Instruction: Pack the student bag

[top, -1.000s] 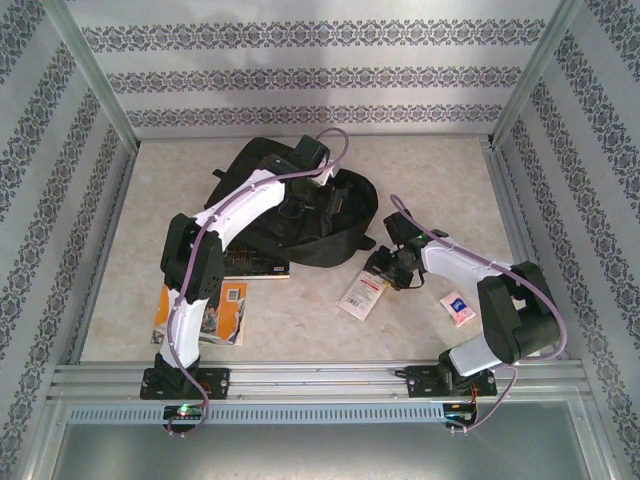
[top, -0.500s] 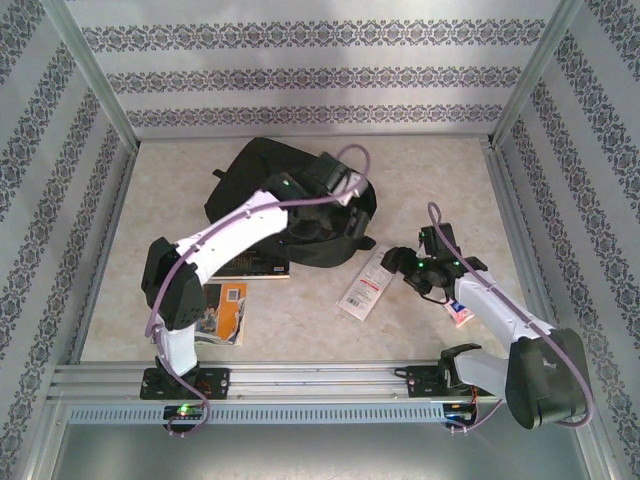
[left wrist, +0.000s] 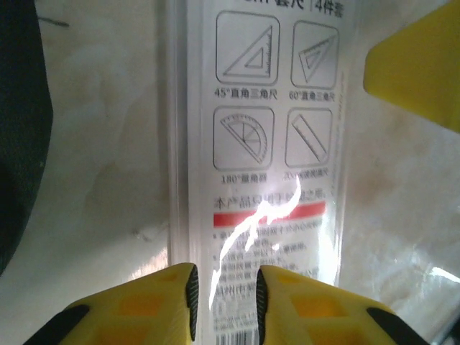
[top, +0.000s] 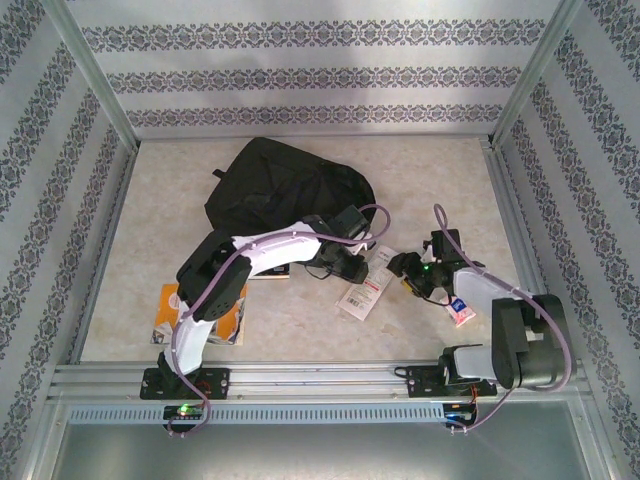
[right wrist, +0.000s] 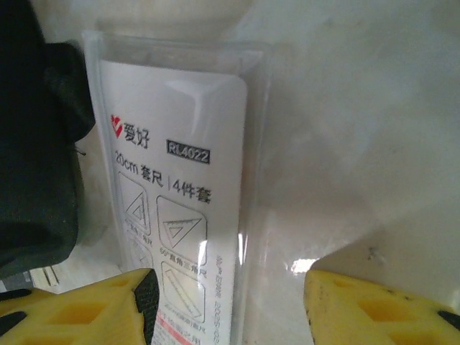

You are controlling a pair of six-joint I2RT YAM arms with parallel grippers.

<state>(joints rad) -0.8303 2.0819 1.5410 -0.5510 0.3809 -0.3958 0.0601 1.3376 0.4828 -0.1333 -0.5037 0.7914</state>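
Left hand (left wrist: 224, 305) came off the bag (top: 275, 180) onto the ruler pack (left wrist: 266, 144), fingers nearly pinched, grip unclear, while right hand (right wrist: 228, 305) hung partly open over its far end, so that's probably going in next.

Overhead camera, above and behind the arm bases (top: 185, 380), looks down across the table (top: 300, 320), backpack (top: 280, 185) beyond the ruler packet (top: 366, 290). Both wrist cameras hang close over that packet, facing along its length and sharing its printed triangle icons (left wrist: 246, 43).
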